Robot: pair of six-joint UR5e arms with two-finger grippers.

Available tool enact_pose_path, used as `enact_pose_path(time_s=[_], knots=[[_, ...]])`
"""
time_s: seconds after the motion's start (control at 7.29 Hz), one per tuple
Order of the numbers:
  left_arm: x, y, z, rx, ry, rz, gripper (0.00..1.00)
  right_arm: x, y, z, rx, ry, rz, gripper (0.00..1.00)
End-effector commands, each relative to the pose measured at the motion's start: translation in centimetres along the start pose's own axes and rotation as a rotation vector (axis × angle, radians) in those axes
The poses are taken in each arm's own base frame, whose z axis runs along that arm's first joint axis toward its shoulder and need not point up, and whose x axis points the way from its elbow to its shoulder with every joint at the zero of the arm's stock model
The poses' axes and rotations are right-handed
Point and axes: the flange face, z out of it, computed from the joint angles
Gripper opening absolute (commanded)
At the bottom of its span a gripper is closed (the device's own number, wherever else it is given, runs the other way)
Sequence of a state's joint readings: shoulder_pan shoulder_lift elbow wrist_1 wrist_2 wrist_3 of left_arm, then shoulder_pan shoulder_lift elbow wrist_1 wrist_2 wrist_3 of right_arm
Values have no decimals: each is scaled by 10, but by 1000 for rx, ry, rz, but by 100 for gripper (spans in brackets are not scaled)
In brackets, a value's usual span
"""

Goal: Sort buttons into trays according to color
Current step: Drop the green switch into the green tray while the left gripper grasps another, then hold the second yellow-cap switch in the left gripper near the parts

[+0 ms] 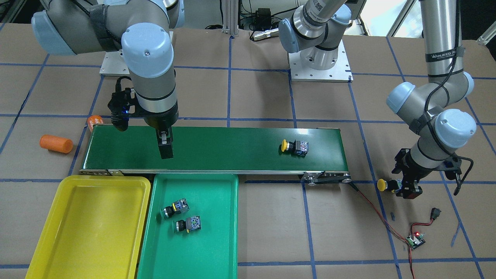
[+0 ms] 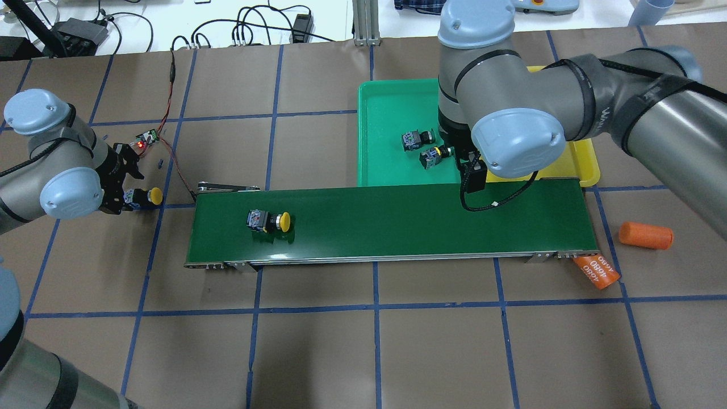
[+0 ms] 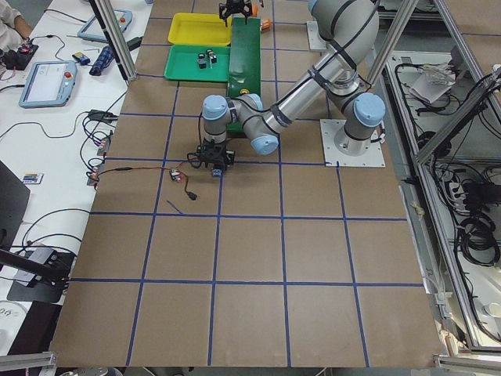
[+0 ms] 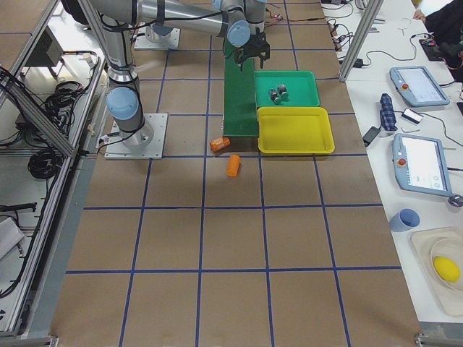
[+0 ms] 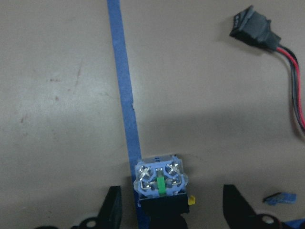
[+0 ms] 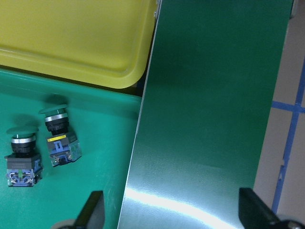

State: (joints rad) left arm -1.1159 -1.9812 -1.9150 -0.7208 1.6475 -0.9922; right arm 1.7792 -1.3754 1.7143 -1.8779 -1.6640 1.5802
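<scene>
Nearest you, beside the conveyor belt [image 1: 232, 149], two green buttons [image 1: 175, 207] are lying in the green tray [image 1: 217, 252]. Off the belt's end, the left gripper [image 1: 410, 192] is straddling a yellow button [image 1: 383, 185], spread wide. On the belt another yellow button [image 1: 295, 147] is lying; over its opposite end the right gripper [image 1: 166, 149] is hanging wide open.

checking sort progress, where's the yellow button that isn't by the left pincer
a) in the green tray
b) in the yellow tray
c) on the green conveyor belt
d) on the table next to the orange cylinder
c: that yellow button lies on the conveyor belt; the yellow tray holds nothing, and the green tray holds only the two green buttons.
</scene>
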Motion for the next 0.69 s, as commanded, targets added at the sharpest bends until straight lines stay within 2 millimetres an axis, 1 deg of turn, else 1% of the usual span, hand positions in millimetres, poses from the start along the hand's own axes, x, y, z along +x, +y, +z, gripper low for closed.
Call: enact_pose_path(time_s=[0.0,0.27,0.55], knots=[[-6,5,4,-9,-14,2,85,4,-1,7,0,22,-7,100],[-7,3,6,-11,-17,5,86,3,-1,10,-1,24,8,100],[-4,0,8,-5,-9,3,87,2,-1,14,-4,22,8,100]])
